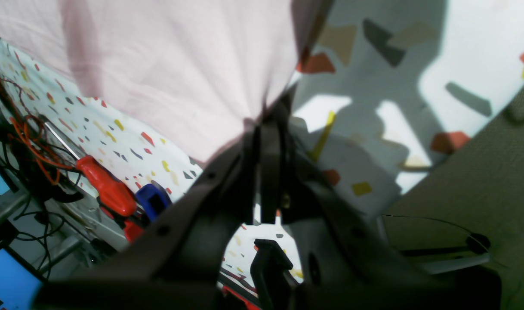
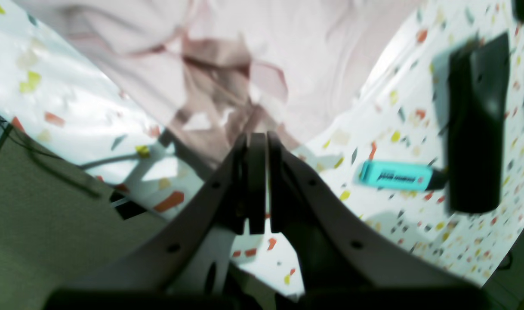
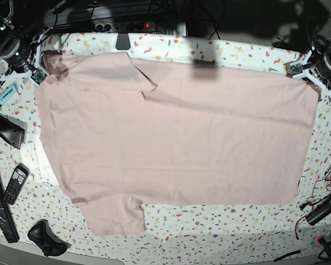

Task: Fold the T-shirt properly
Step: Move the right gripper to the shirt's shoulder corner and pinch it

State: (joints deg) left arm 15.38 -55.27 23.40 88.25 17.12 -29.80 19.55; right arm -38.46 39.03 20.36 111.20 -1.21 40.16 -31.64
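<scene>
White terrazzo-speckled desk (image 3: 220, 229), bright light and hard shadows across it. Olive-grey carpet floor (image 1: 473, 181) past the edge. Power strip (image 3: 124, 26) and cable tangle along the dark back.

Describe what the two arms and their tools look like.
Both tools are matte black: two flat narrow fingers on wide curved brackets dotted with small screw holes, seen at the left tool and right tool. From the base view each arm ends in a black wrist with white brackets and a small green circuit board. No markings are readable.
</scene>
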